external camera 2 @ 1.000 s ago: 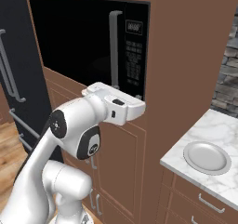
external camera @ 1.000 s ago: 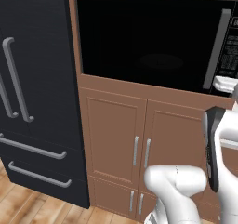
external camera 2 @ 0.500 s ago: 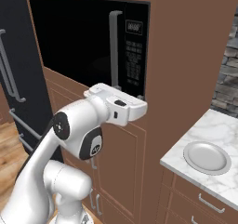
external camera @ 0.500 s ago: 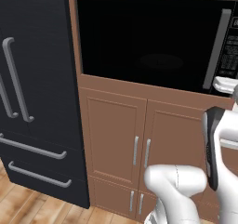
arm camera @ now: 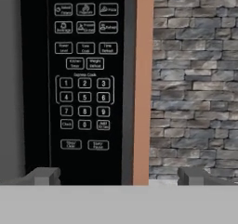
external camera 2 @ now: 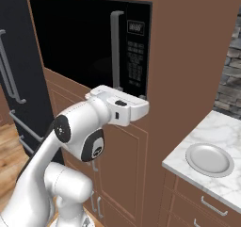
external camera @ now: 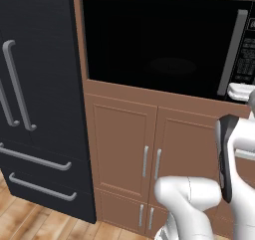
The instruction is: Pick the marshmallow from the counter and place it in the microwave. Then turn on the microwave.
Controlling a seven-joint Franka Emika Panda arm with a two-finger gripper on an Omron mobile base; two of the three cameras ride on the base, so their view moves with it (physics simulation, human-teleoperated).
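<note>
The black microwave (external camera: 159,45) sits in brown wood cabinetry, with its grey vertical handle (external camera 2: 115,49) beside the keypad (arm camera: 84,83). The door looks shut over a dark window. My gripper (arm camera: 120,176) is open and empty. It points straight at the microwave's lower right edge from close by, with one fingertip (arm camera: 44,174) on each side. From the right base view, my hand (external camera 2: 127,106) hovers just below and in front of the keypad (external camera 2: 135,56). The marshmallow is out of view. The marble counter (external camera 2: 221,136) lies to the right.
A round white plate (external camera 2: 209,159) rests on the counter. The black fridge (external camera: 35,99) with long grey handles stands left of the microwave. Wooden cabinet doors (external camera: 144,154) are below the microwave. A grey stone-brick wall (arm camera: 195,79) is to the right.
</note>
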